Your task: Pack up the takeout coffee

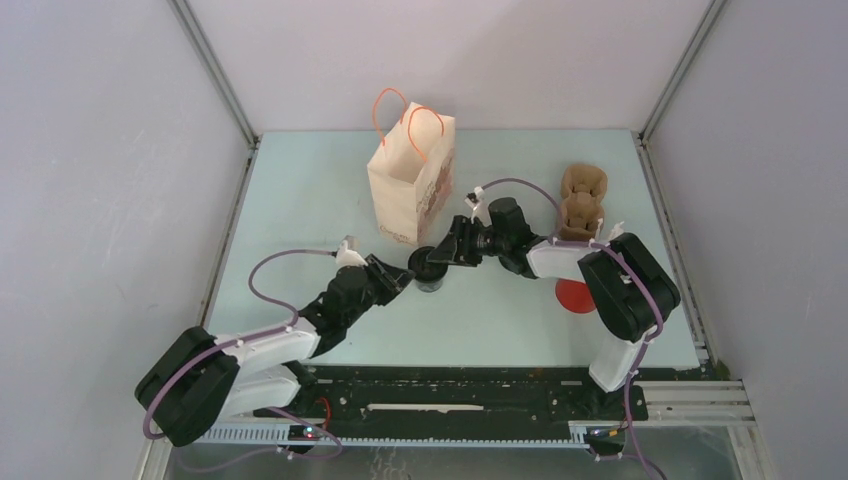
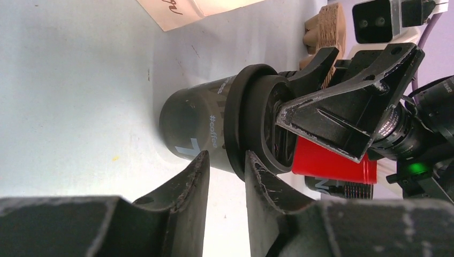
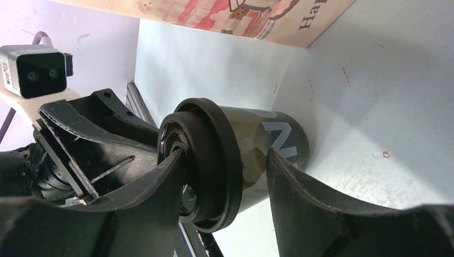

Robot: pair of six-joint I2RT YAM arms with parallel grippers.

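The takeout coffee, a black lidded cup with white print, stands upright on the table just in front of the paper bag. My right gripper reaches it from the right and is shut on it, one finger across the lid top and the other against the cup wall. My left gripper comes from the left. Its jaws stand a little apart, with the tips at the lid's rim and its edge showing between them.
A paper bag with orange handles stands open behind the cup. A brown pulp carrier lies at the back right. A red cup stands by the right arm's base and also shows past the lid as the red cup.
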